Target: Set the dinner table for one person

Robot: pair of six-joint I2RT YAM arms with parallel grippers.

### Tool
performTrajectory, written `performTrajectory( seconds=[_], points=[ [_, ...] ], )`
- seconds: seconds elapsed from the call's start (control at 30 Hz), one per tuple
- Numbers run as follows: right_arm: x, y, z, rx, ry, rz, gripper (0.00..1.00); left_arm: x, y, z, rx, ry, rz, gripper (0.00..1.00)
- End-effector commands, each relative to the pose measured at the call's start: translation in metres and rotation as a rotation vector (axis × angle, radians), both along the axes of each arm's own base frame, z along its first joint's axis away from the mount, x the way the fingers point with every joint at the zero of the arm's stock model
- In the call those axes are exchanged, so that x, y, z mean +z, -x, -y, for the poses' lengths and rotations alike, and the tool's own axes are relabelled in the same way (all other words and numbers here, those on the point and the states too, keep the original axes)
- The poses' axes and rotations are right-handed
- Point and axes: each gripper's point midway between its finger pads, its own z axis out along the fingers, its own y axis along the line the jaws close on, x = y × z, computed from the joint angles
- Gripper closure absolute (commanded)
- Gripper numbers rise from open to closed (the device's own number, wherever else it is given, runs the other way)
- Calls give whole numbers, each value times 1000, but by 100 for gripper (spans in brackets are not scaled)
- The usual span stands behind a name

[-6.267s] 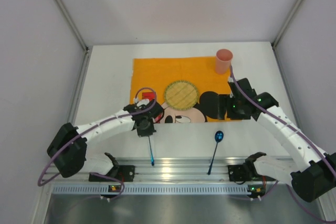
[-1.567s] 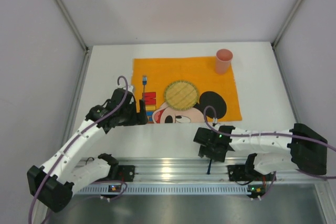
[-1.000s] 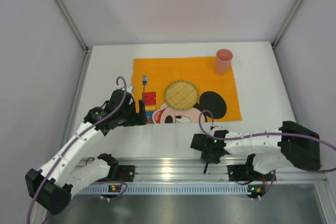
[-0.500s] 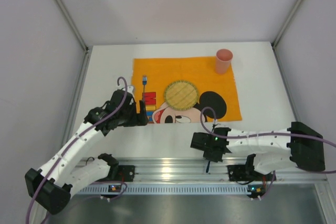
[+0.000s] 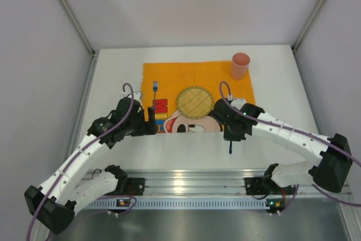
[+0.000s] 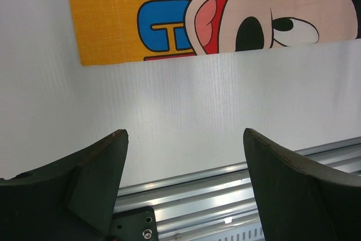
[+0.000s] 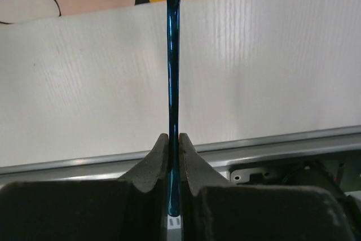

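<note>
Overhead, the dinner table (image 5: 279,83), a plain white matte top, fills the floor of a bare booth of pale grey walls (image 5: 186,4), with a ribbed aluminium rail (image 5: 186,180) along the lower edge of the frame. An orange cartoon-mouse placemat (image 5: 192,74) lies at the table's centre. A pink cup (image 5: 240,65) stands on its upper right corner and a round woven mat (image 5: 194,100) lies near its middle.

The right gripper (image 7: 173,139), just below the placemat's lower edge in the top view, has its jaws clenched on the thin stem of a glossy blue spoon (image 7: 172,55). The spoon's long axis runs straight up the frame: the bowl points toward the placemat and overlaps its near edge, while the handle tip points at the rail. Whether it touches the table cannot be told.

The left gripper (image 6: 185,134) sits at the placemat's lower left corner, jaws spread wide and holding nothing, above bare tabletop. A slim blue-handled utensil (image 5: 154,87) lies upright in frame on the placemat's left side.
</note>
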Motion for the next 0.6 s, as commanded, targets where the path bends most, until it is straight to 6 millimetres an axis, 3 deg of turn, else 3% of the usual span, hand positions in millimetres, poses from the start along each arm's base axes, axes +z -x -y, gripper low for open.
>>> performTrajectory(
  seconds=[0.0, 0.1, 0.27, 0.4, 0.57],
  points=[
    [21, -52, -6, 216, -20, 85, 100, 8, -8, -3, 43, 7, 53, 12],
    [25, -100, -2, 241, -25, 82, 100, 7, -8, -7, 68, -9, 53, 12],
    [21, -151, -8, 292, -2, 91, 100, 8, -11, -12, 99, -17, 66, 12],
    [-2, -190, 6, 232, -19, 54, 100, 6, -12, -13, 109, -27, 61, 12],
    [-30, -219, 20, 205, 4, 8, 100, 5, -13, -17, 130, -40, 65, 11]
  ],
)
